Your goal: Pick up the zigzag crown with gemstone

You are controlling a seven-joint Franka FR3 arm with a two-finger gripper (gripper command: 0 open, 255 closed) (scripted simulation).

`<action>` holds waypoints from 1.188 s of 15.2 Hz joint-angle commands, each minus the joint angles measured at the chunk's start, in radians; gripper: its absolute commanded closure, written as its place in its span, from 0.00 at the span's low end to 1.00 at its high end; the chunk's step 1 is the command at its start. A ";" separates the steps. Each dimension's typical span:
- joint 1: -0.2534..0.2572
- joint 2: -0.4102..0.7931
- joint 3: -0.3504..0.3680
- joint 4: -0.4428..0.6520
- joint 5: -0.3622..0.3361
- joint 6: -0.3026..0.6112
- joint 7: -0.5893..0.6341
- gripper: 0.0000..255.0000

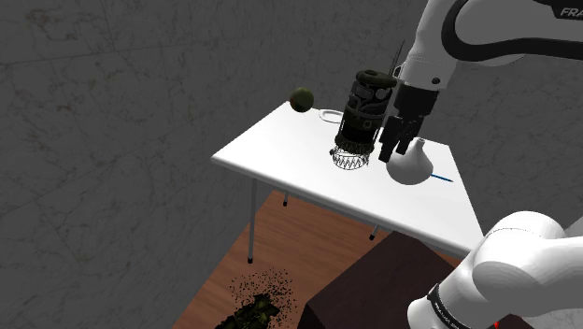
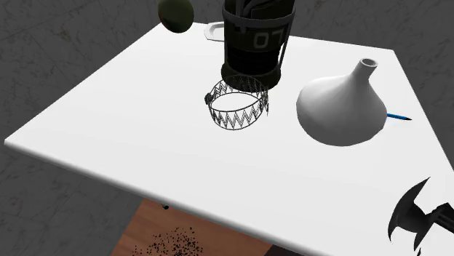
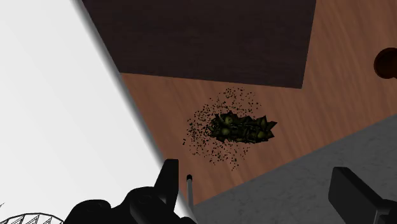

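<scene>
A white table holds a small group of objects, with one white robot arm above it. In the centre of the second exterior view lies the crown. It is a thin dark wire ring with zigzag points and rests flat with its opening upward. A small dark gem sits on its left side. Just behind it, touching or nearly so, stands a tall black canister, which probably blocks any approach from the back.

To the right, a little apart, sits a white funnel-shaped flask, with a blue stick beyond it. A dark green ball is in the upper left.

In the shoulder view the gripper hangs at centre right, above the flask and beside the crown. It is not yet over the crown. In the wrist view its fingers stand wide apart with nothing between them, not yet ready to close on the wire rim. The zigzag edge shows only in the bottom left corner, away from the fingers.

Count: one crown, one canister, one flask, one ball, one stick. One dark green heap of debris lies on the wooden floor.
</scene>
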 commanded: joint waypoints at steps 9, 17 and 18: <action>-0.040 0.217 -0.068 -0.001 -0.083 0.225 -0.114 0.00; -0.072 0.483 -0.131 0.083 -0.133 0.422 -0.211 0.00; -0.076 0.519 -0.138 0.099 -0.137 0.443 -0.222 0.00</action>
